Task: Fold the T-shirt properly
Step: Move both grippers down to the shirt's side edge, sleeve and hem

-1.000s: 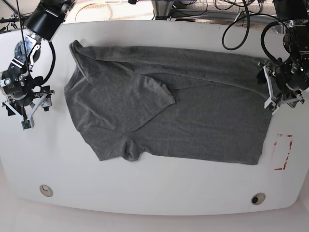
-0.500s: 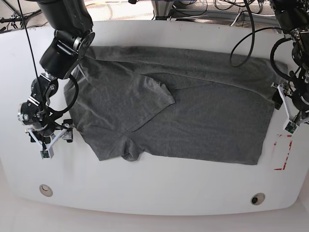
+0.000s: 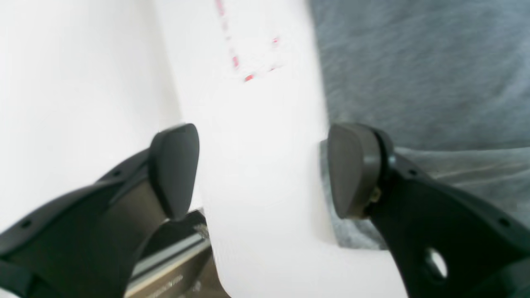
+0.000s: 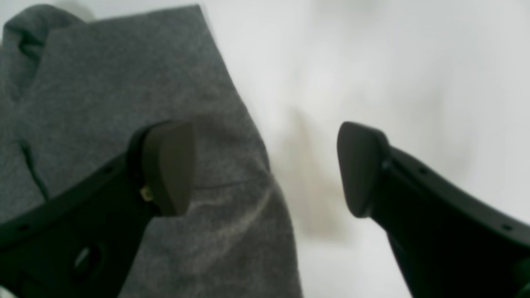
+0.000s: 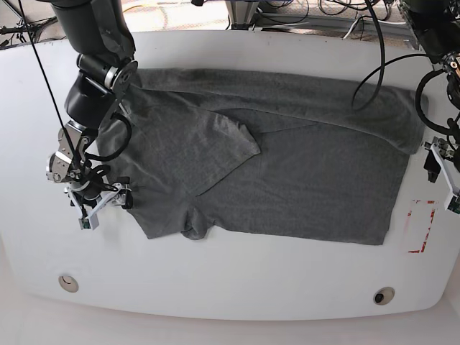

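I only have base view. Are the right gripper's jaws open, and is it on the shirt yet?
Observer: Open. In the right wrist view the right gripper has its jaws wide apart with nothing between them.
Operator: Where is it relative to the shirt's edge?
Observer: It straddles the edge: one finger is over the T-shirt, the other over bare table.
Operator: And the left?
Observer: Also open and empty. In the left wrist view the left gripper frames bare table, with the shirt's edge beside one finger.
Operator: Anything else near it?
Observer: The red dashed marking lies on the table ahead of it, beside the shirt.
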Tool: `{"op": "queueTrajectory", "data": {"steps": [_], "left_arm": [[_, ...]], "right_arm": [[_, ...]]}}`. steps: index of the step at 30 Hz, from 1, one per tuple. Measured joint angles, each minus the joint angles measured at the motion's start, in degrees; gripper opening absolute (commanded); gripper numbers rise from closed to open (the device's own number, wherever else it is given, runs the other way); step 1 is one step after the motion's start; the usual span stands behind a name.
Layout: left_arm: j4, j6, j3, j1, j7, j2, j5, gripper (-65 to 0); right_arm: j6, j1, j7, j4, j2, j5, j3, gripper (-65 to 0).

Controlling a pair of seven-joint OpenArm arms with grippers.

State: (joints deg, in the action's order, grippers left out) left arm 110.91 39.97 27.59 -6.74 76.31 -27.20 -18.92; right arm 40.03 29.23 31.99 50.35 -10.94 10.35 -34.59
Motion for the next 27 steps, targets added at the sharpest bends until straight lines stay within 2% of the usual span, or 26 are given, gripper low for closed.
{"op": "queueTrajectory", "data": {"steps": [3,10,17,20,24,27], "left_arm": [[-0.1,0.0,0.5,0.4,-1.9,0.1,0.5,-20.4],[-0.3,0.0,0.3,0.4,-5.8,0.5,8.0,-20.4],[-7.4,0.3,0.2,-2.0,-7.5,0.8,8.4,-20.4],[-12.0,0.0,0.3,-4.9,-10.1,0.9,9.1,-20.4],[-18.8,0.1,0.4,-9.0,-13.3,0.5,11.7,-20.4],[-25.2,0.2,0.4,-12.0,-16.3,0.4,12.5,-20.3]], "right_arm": [[0.0,-0.1,-0.6,-1.6,0.0,0.0,0.0,-14.7],[-0.1,-1.6,-1.6,-1.9,0.2,-0.1,-0.1,-14.7],[-0.2,-2.0,-2.3,-1.7,1.0,-0.4,-0.3,-17.0],[-0.1,-2.2,-2.7,-1.7,1.4,-0.5,-0.3,-24.9],[-0.1,-2.8,-3.3,-1.7,1.5,-1.3,-0.2,-40.1],[-0.2,-2.9,-3.2,-1.7,1.3,-1.1,-0.3,-49.0]]}}
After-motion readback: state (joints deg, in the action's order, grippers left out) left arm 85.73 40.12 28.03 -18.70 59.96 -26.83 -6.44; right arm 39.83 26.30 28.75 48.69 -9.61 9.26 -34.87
